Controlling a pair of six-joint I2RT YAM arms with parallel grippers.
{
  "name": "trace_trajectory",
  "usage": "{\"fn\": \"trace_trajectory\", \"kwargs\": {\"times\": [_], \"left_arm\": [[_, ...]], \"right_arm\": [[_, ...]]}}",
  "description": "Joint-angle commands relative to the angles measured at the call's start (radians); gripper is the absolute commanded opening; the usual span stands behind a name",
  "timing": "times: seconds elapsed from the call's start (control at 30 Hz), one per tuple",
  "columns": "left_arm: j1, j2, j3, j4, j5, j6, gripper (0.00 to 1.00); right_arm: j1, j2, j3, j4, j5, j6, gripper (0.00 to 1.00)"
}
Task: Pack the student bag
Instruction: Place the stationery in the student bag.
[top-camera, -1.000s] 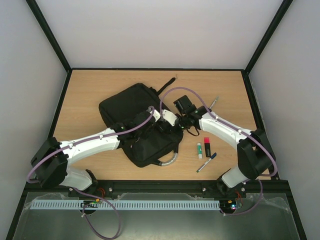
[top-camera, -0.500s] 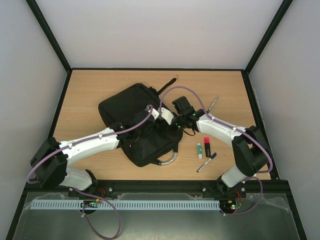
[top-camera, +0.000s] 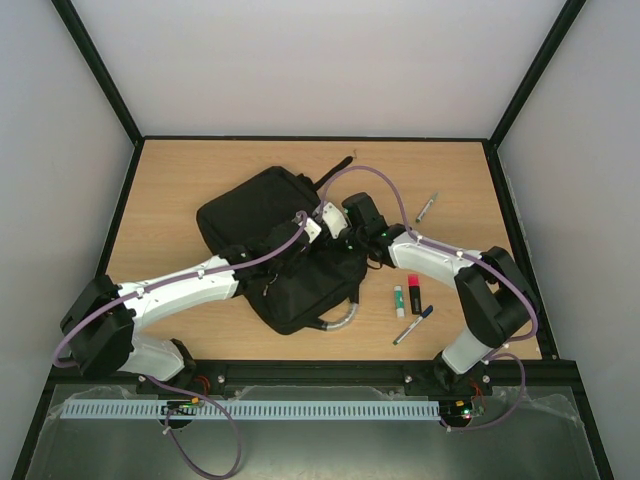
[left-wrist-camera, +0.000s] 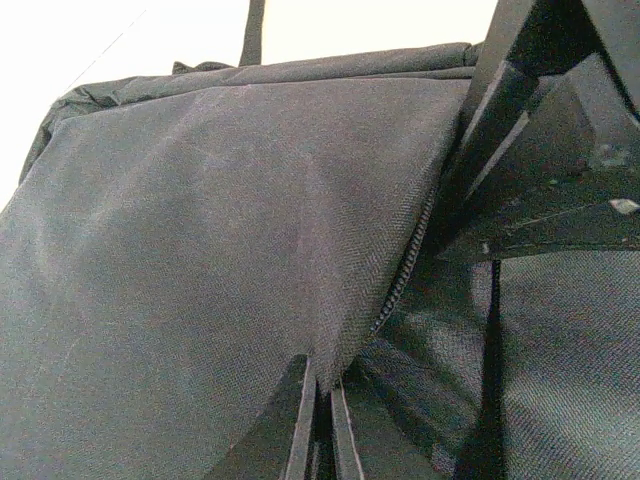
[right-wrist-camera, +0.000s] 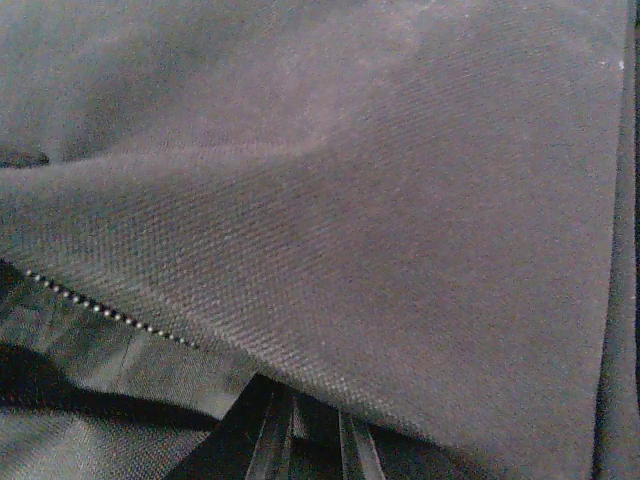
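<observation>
The student bag (top-camera: 262, 215) is a large black fabric bag in the middle of the table, with a grey loop handle (top-camera: 341, 320) at its near side and a black strap (top-camera: 335, 167) at its far side. My left gripper (top-camera: 320, 250) is over the bag's right part, and in the left wrist view it (left-wrist-camera: 320, 420) is shut on the edge of a lifted bag flap (left-wrist-camera: 230, 220) beside a zipper (left-wrist-camera: 400, 285). My right gripper (top-camera: 340, 232) meets it from the right. In the right wrist view its tips (right-wrist-camera: 305, 440) pinch the bag's fabric (right-wrist-camera: 380, 220), which fills the view.
On the table right of the bag lie a green glue stick (top-camera: 399, 298), a pink highlighter (top-camera: 414, 293), a blue pen (top-camera: 413, 325) and, farther back, another pen (top-camera: 427, 207). The right gripper's black body (left-wrist-camera: 545, 130) shows close by in the left wrist view.
My right gripper has moved left and a little away from me, further over the bag's right edge. The left arm has stayed almost still.
</observation>
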Motion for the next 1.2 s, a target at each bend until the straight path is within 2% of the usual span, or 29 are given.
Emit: {"fn": "trace_trajectory", "kwargs": {"times": [0.0,0.2,0.37,0.57,0.7,0.83,0.93,1.17], "left_arm": [[-0.014,-0.031,0.004,0.047,0.051,0.018,0.03],[-0.014,-0.028,0.004,0.043,0.044,0.022,0.02],[-0.016,-0.022,0.004,0.037,0.034,0.025,0.02],[-0.016,-0.024,0.007,0.034,0.033,0.024,0.03],[-0.017,-0.021,0.008,0.027,0.040,0.024,0.02],[-0.019,-0.019,0.011,0.025,0.043,0.024,0.02],[-0.021,-0.019,0.013,0.023,0.049,0.024,0.02],[-0.029,-0.018,0.018,0.014,0.050,0.021,0.02]], "right_arm": [[0.001,0.012,-0.009,0.111,0.024,0.116,0.16],[0.001,-0.021,-0.013,0.047,-0.001,0.087,0.20],[-0.001,-0.089,-0.022,-0.084,-0.058,0.010,0.29],[-0.035,-0.188,-0.073,-0.210,0.006,-0.022,0.35],[-0.128,-0.229,-0.078,-0.298,0.038,-0.006,0.37],[-0.274,-0.241,-0.047,-0.404,0.084,0.010,0.38],[-0.378,-0.241,-0.049,-0.413,0.137,0.013,0.38],[-0.554,-0.104,0.046,-0.446,0.149,0.041,0.37]]}}
